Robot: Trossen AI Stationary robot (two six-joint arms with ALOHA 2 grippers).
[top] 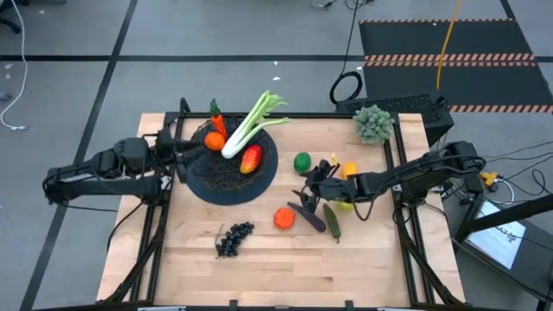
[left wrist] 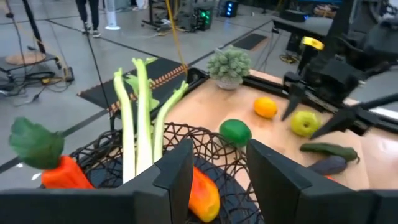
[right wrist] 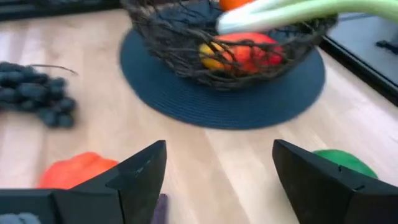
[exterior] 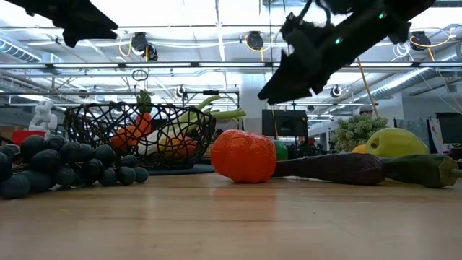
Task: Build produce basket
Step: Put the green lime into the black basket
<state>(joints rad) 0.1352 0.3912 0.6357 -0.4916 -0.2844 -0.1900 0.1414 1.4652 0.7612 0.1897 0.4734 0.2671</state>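
Note:
The black wire basket (top: 232, 173) sits on a round dark-blue mat and holds a carrot (top: 216, 121), an orange (top: 213, 140), the pale-green leafy stalk (top: 251, 125) and a mango (top: 251, 158). My left gripper (top: 184, 157) hovers open at the basket's left rim, over the mesh (left wrist: 217, 180). My right gripper (top: 308, 184) is open and raised off the table (exterior: 289, 79), between the green apple (top: 301, 161) and the eggplant (top: 307, 216). On the table lie an orange-red fruit (exterior: 243, 155), a cucumber (top: 332, 222), a lemon (exterior: 393, 142) and dark grapes (top: 233, 238).
The grey-green frilly clump (top: 373, 123) stands at the table's far right corner. The blue mat (right wrist: 249, 99) reaches past the basket on its near and right sides. Bare wood stretches along the near edge (top: 285, 276). People's legs show in the room beyond, in the left wrist view.

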